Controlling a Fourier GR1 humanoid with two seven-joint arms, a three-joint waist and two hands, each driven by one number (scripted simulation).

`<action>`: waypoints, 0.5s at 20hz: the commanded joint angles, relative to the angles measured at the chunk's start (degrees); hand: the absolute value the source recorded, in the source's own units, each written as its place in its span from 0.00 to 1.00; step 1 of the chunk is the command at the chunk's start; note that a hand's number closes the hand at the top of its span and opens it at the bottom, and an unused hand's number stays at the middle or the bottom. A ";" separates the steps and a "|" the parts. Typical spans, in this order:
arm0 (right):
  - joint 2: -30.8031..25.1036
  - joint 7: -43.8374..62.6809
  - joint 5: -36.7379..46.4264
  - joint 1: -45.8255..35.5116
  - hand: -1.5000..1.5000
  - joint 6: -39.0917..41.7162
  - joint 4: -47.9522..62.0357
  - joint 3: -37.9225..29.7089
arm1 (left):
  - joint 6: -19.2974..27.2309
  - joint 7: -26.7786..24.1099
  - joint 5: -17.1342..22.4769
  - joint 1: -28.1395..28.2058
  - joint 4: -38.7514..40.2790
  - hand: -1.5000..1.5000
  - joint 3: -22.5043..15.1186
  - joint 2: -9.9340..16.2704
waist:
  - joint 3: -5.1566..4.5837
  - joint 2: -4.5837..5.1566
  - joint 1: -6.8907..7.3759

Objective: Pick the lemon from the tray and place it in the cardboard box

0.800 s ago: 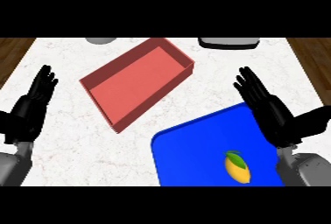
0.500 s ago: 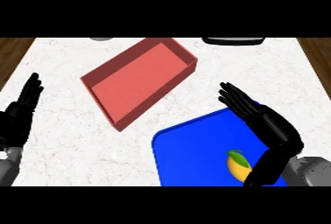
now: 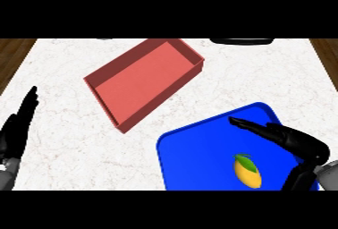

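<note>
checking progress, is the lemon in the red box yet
No, the lemon lies on the blue tray; the red box holds nothing.

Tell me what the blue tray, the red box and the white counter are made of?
The blue tray looks like plastic: one even, bright colour with rounded corners. The red box is matte, with thin straight walls, so cardboard fits, though the look leaves it open. The counter looks like polished stone, maybe marble: white with faint veins. The lemon on the tray has a green leaf.
</note>
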 commanded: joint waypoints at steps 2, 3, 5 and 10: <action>-2.82 -21.70 6.93 -2.29 0.00 7.75 11.12 -1.08 | 0.26 2.55 -1.10 -1.34 0.79 0.50 -0.17 0.70 | 0.06 0.41 0.53; -0.67 -23.89 12.31 -3.08 0.00 3.23 11.74 0.92 | 0.33 2.41 -1.62 -2.68 2.21 0.50 -0.98 -0.87 | -0.02 0.49 -0.05; -4.78 -27.21 15.54 -6.66 0.00 0.81 13.77 -0.69 | 0.09 3.01 -1.50 -2.24 0.34 0.50 -0.63 0.11 | -0.05 0.18 0.95; -8.85 -30.02 30.49 -12.17 0.00 -8.22 15.71 6.22 | 1.00 2.14 -3.01 -2.47 2.50 0.50 -1.22 -1.60 | -0.36 0.16 0.97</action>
